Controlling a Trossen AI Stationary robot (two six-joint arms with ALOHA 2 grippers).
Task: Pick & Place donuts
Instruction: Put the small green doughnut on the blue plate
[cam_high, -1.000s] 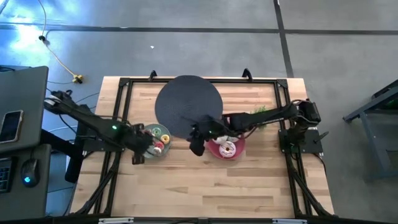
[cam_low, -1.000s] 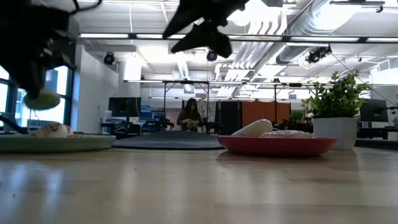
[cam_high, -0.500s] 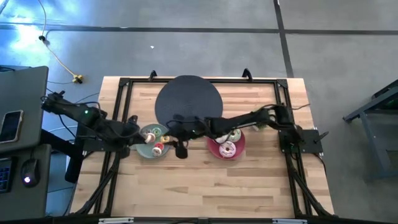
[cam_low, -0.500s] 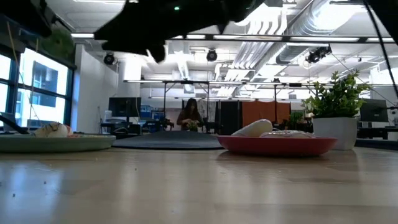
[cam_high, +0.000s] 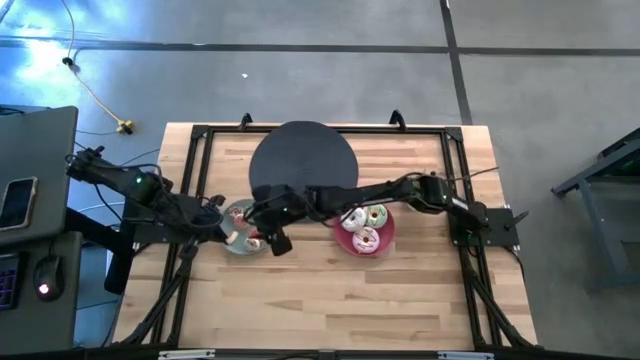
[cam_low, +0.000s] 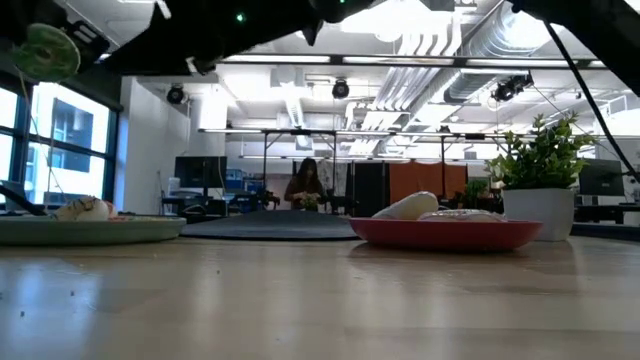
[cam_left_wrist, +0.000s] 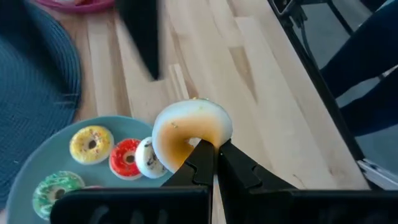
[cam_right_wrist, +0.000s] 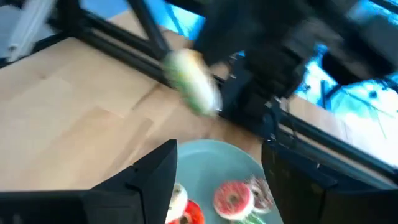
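**Two arms meeting over the grey-green plate.** The left gripper is clamped, fingers together, on the rim of a mint-iced donut. From its own wrist we see mainly the pale, brown-tinged underside, and from the right wrist the green icing. In the low view this donut now hangs high at the upper left, whereas a second ago it sat just above the plate. We take it that the left arm has lifted it clear and drawn back a little towards its own side.

The right gripper has made the larger move. A second ago it was at the near edge of the pink plate; it now reaches across the table and hovers over the grey-green plate. Its fingers have spread, and nothing lies between them.

On the grey-green plate we count a yellow donut, a red-orange donut, a small white donut and a green sprinkled donut. Three larger donuts remain on the pink plate.

We judge that a pick is complete on the left and that its placing is still to come. The right arm appears to be lining up for one of the small donuts. With both grippers so near each other, collision is the main risk.
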